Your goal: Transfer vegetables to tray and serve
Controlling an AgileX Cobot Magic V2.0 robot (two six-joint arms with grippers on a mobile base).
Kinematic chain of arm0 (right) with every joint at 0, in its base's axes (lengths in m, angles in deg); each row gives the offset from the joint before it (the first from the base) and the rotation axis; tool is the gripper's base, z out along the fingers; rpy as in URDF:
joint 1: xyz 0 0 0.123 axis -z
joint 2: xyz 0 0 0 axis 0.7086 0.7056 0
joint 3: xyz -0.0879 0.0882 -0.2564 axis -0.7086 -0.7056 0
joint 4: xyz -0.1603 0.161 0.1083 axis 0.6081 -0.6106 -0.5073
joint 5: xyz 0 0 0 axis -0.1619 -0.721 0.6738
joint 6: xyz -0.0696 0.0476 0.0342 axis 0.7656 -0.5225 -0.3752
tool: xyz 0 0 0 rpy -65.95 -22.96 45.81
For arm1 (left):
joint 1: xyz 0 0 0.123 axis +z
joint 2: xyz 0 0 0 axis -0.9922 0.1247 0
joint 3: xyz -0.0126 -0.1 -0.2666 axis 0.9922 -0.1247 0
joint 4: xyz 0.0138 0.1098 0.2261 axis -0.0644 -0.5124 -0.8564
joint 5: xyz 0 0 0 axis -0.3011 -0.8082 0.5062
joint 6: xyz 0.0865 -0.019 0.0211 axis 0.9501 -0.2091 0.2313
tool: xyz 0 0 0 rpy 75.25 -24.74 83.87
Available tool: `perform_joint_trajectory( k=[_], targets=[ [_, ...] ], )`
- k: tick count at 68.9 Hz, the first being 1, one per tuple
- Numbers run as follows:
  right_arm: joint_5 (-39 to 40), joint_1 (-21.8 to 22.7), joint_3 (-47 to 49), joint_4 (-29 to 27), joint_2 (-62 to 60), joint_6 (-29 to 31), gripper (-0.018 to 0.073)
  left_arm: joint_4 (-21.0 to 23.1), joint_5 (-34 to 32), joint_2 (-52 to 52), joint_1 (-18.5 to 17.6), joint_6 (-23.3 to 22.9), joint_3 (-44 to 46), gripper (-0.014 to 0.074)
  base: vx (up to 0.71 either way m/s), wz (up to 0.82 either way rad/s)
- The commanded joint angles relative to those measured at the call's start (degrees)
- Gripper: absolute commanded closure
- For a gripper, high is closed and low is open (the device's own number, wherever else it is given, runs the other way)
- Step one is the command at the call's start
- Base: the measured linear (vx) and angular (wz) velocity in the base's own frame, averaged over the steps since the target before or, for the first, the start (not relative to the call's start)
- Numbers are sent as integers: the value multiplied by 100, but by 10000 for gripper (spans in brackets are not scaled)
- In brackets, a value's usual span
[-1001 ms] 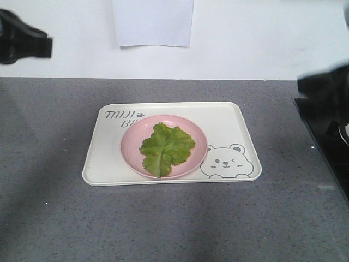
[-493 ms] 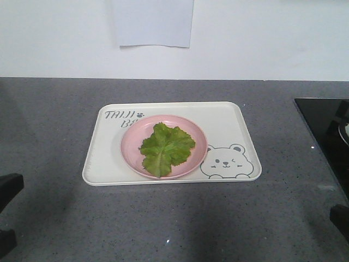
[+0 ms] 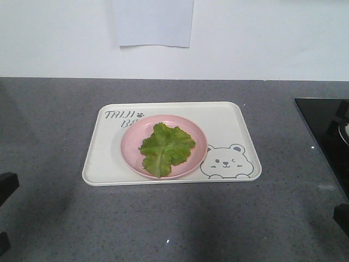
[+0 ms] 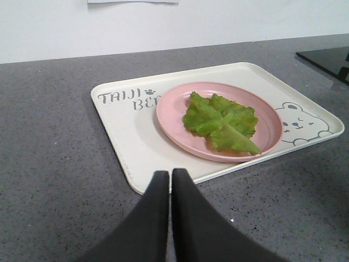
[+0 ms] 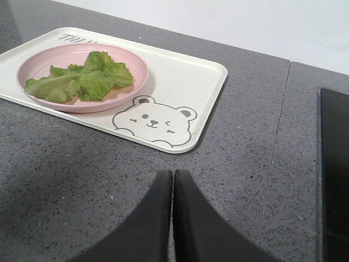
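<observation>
Grey worktop (image 3: 49, 131), lettuce (image 3: 166, 148) on pink plate (image 3: 132, 143) on tray (image 3: 223, 123). Both arms dropped low since 1s ago; left fingers (image 4: 164, 181) & right fingers (image 5: 173, 179) pressed together, empty. Serve step prob next.

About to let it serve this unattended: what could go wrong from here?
The lettuce leaf lies loose on the pink plate, which only rests on the tray; a tilted lift could slide both. Both claws, left and right, are shut and would likely have to open before gripping the rim.
</observation>
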Motion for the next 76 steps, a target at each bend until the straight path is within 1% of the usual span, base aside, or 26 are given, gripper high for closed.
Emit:
perform_joint_trajectory(
  k=[1, 11, 15, 21, 24, 29, 37, 51, 56, 68, 76],
  targets=[
    [361, 9, 154, -67, 37, 41, 565, 70, -397, 6, -21, -26, 149, 603, 0, 0],
    [356, 9, 154, -67, 37, 41, 565, 70, -389, 6, -21, -26, 149, 603, 0, 0],
    [356, 9, 154, -67, 37, 41, 565, -53, -305, 6, -21, 77, 149, 603, 0, 0],
    [356, 9, 154, -67, 37, 41, 565, -157, -291, -50, -15, 103, 112, 603, 0, 0],
    [356, 9, 154, -67, 37, 41, 565, -346, -362, -104, 26, 111, 43, 603, 0, 0],
    [362, 9, 154, -62, 37, 41, 565, -421, -687, -285, 213, 98, -234, 603, 0, 0],
    [362, 9, 154, -71, 37, 41, 565, -427, -1619, -648, 543, 130, -899, 602, 0, 0],
    [362, 9, 154, -71, 37, 41, 565, -422, -2604, -1482, 1063, 120, -2373, 602, 0, 0],
    [362, 9, 154, -71, 37, 41, 565, -422, -2938, -1827, 1220, 120, -2745, 602, 0, 0],
    [362, 9, 154, -71, 37, 41, 565, -428, -2318, -2645, 1602, 323, -2724, 602, 0, 0],
    [369, 9, 154, -74, 37, 41, 565, -423, -1706, -3147, 1797, 278, -2724, 602, 0, 0]
  ],
)
